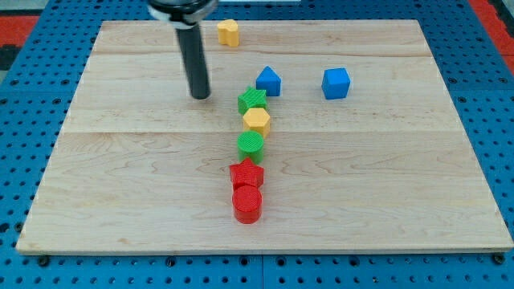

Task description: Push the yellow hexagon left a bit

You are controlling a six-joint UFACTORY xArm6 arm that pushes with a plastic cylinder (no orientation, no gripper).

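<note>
my tip (201, 95) is resting at ten o'clock from the yellow hexagon (257, 120), well apart. the hexagon is touching the green block (252, 100) above it. no pincer is showing, so i cannot tell its state.

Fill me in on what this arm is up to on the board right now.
The arm's rod is down on the wooden board, and my tip touches no block. It sits to the view's left of a column of blocks: green block, yellow hexagon, green cylinder, red star, red cylinder. The hexagon is the one to nudge left; it is still in line. Another yellow block lies near the top edge, and two blue blocks lie to the right.
</note>
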